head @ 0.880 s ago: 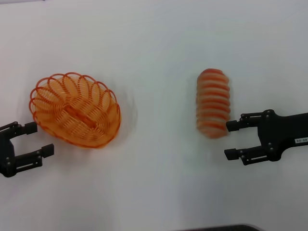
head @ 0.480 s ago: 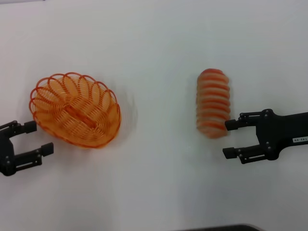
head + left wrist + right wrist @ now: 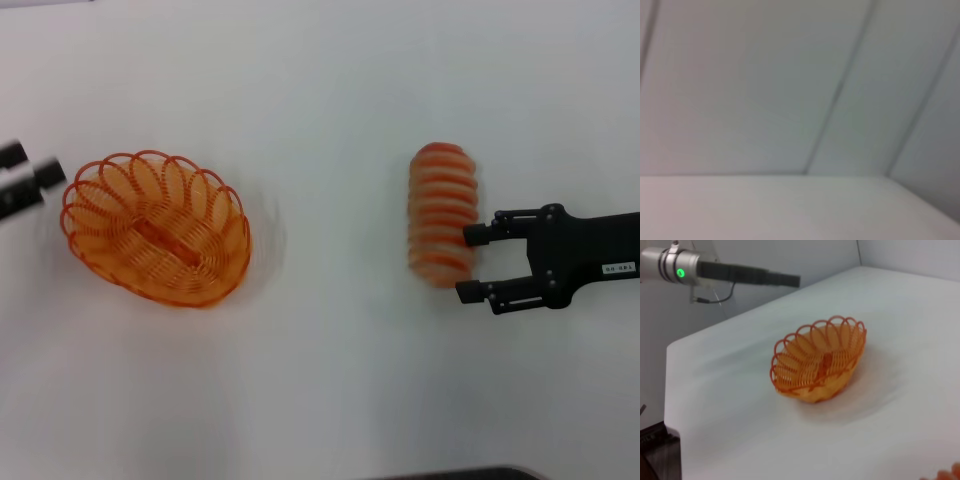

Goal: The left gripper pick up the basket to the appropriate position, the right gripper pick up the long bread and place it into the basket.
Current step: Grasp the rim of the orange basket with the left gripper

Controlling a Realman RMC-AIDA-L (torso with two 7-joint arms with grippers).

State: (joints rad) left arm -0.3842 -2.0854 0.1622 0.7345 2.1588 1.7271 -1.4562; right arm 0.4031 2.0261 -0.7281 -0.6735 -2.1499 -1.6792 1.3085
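The orange wire basket (image 3: 155, 228) sits on the white table at the left, also seen in the right wrist view (image 3: 817, 360). My left gripper (image 3: 43, 162) is at the far left edge, just beyond the basket's far-left rim, its fingers wide apart and holding nothing. The left gripper also shows side-on in the right wrist view (image 3: 790, 280). The striped long bread (image 3: 442, 215) lies lengthwise at the right. My right gripper (image 3: 468, 265) is open, its tips at the right side of the bread's near end. A sliver of the bread (image 3: 946, 475) shows in the right wrist view.
The white table (image 3: 330, 380) runs to pale wall panels (image 3: 790, 75) in the left wrist view. A dark object (image 3: 655, 450) sits off the table's corner. Something dark (image 3: 450, 474) edges the bottom of the head view.
My left gripper has swung from near the basket's front-left side to beyond its far-left rim. My right gripper has crept left and away, closer to the bread's near end.
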